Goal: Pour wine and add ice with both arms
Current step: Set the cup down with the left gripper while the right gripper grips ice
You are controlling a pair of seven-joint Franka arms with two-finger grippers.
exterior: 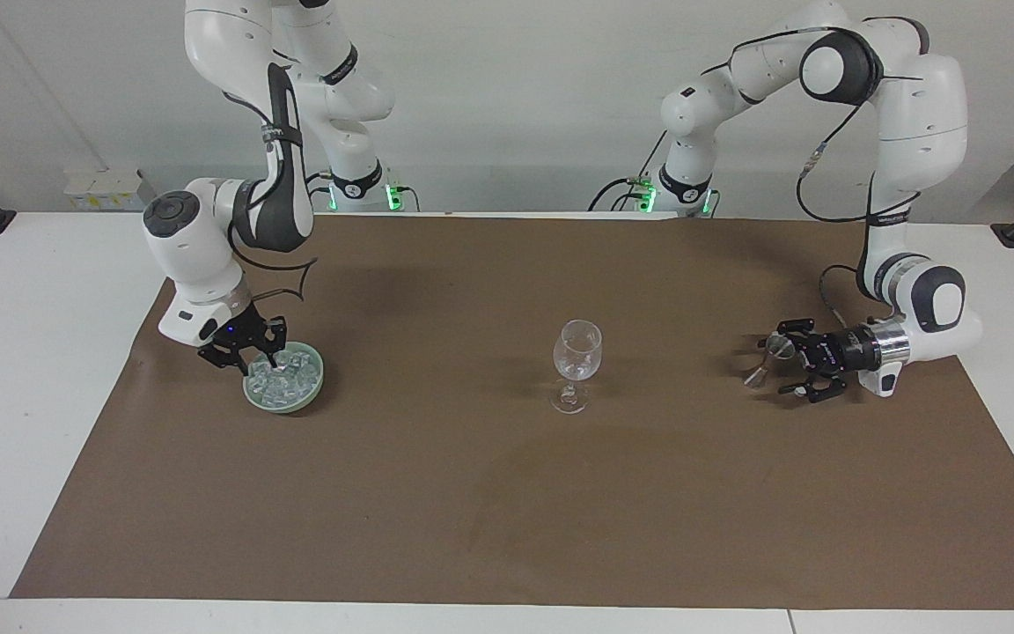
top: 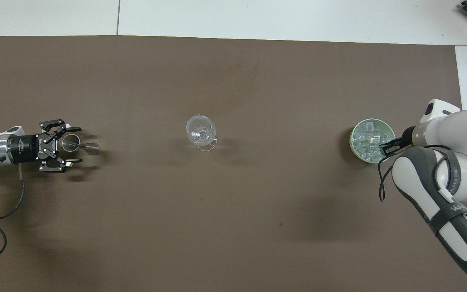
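The ice (exterior: 287, 374) is a heap of small clear cubes in a pale green bowl (exterior: 296, 404) at the right arm's end of the mat; it also shows in the overhead view (top: 366, 140). My right gripper (exterior: 252, 357) is down at the bowl's rim, its tips among the cubes (top: 386, 148). A clear wine glass (exterior: 576, 352) stands mid-mat (top: 201, 132). A small metal jigger (exterior: 767, 361) stands at the left arm's end (top: 71, 142). My left gripper (exterior: 780, 363) lies level just above the mat, open wide on either side of the jigger without touching it (top: 77, 144).
A brown mat (exterior: 507, 493) covers most of the white table (exterior: 23, 396). Bare mat lies between the glass and the bowl and between the glass and the jigger.
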